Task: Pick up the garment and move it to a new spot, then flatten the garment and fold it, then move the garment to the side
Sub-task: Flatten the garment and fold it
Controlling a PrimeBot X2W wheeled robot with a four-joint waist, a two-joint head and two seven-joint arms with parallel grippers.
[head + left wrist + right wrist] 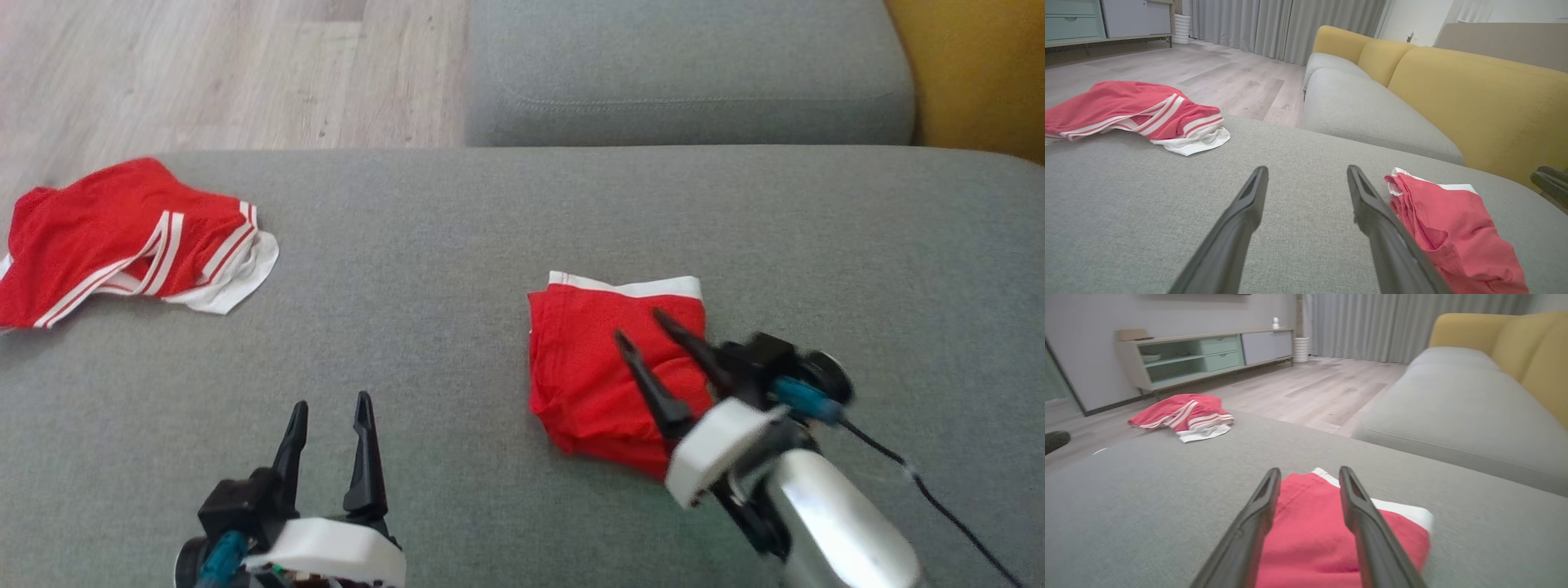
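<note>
One folded garment point(571, 376) beneath the parted right tool point(638, 322).

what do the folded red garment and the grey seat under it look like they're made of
The folded red garment looks like thin, matte knit fabric, probably cotton or a blend: it creases softly and lies in limp stacked layers. The grey seat looks like matte woven upholstery cloth: a fine speckled weave shows up close.

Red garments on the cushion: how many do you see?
2. The folded garment lies right of centre, beneath the right tool. The crumpled striped garment lies at the cushion's far left edge. Another could be hidden underneath either.
</note>
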